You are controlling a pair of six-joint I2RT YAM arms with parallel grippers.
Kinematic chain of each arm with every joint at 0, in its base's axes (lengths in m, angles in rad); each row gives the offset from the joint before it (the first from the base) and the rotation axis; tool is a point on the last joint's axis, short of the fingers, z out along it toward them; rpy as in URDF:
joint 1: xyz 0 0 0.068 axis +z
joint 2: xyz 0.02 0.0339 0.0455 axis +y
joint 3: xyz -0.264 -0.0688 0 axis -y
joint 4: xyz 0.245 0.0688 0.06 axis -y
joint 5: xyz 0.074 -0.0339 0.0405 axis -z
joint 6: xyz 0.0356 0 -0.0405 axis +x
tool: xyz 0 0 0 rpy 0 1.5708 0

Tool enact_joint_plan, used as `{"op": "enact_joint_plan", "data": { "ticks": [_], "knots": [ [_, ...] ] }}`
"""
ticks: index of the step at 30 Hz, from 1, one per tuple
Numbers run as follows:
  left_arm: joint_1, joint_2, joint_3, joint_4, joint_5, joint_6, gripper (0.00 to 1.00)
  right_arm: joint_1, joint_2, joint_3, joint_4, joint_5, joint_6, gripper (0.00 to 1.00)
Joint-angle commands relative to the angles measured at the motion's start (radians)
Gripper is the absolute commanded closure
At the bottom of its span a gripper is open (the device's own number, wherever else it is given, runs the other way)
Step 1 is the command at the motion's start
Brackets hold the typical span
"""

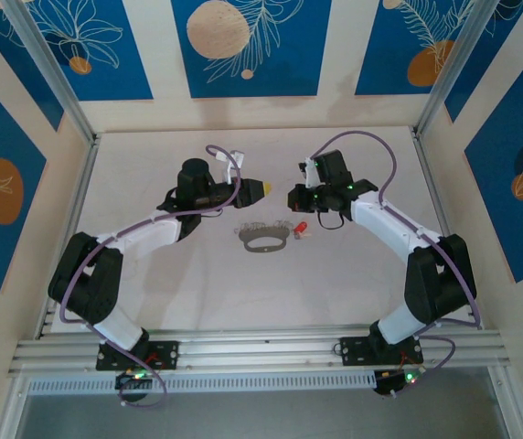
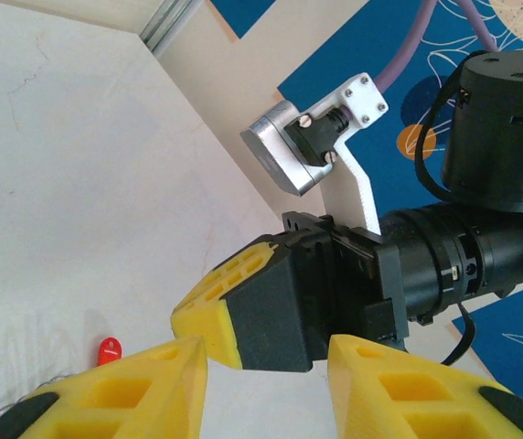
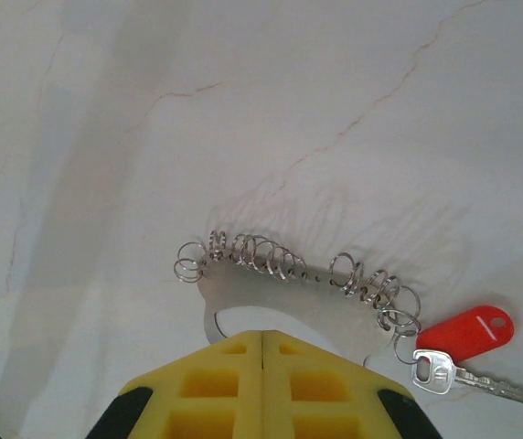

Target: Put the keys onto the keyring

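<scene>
Keys [image 3: 467, 331]: tiny, light, rigid, lying flat on the table [image 3: 106, 137] at one end of the keyring [image 3: 280, 297]; probably best pinched across the red tag. Right gripper [image 3: 261, 338]: fingers together, empty. Left gripper [image 2: 266, 355]: fingers apart, empty.

The 2 arms, left arm [image 1: 143, 233] and right arm [image 1: 399, 229], wear white shells between black joint housings, each trailed by a purple cable [image 1: 362, 134]. The left gripper [image 1: 261, 189] and right gripper [image 3: 261, 337] have yellow waffle-recessed fingers on black bodies. A silver camera block [image 2: 275, 151] sits on a white screwed bracket [image 2: 360, 183].
</scene>
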Motion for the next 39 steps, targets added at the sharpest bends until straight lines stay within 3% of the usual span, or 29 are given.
{"op": "enact_joint_plan", "data": {
  "ticks": [1,7,13,19,27,39],
  "knots": [
    [0.003,-0.015,-0.012,0.017,0.011,0.002,0.60,-0.010,0.020,-0.033,-0.022,0.008,0.059,0.93],
    [0.001,0.006,0.004,-0.048,0.013,0.024,0.60,-0.019,0.043,-0.102,0.001,0.050,0.111,0.63],
    [-0.028,0.088,0.104,-0.328,0.023,0.181,0.60,-0.079,0.002,-0.182,0.027,0.055,0.171,0.43],
    [-0.118,0.198,0.251,-0.624,-0.024,0.357,0.59,-0.139,-0.057,-0.238,0.007,0.061,0.198,0.22],
    [-0.206,0.358,0.425,-0.854,-0.150,0.466,0.58,-0.200,-0.131,-0.315,0.005,0.049,0.207,0.20],
    [-0.236,0.492,0.544,-0.879,-0.269,0.465,0.58,-0.233,-0.167,-0.370,0.030,0.011,0.199,0.20]
  ]
}}
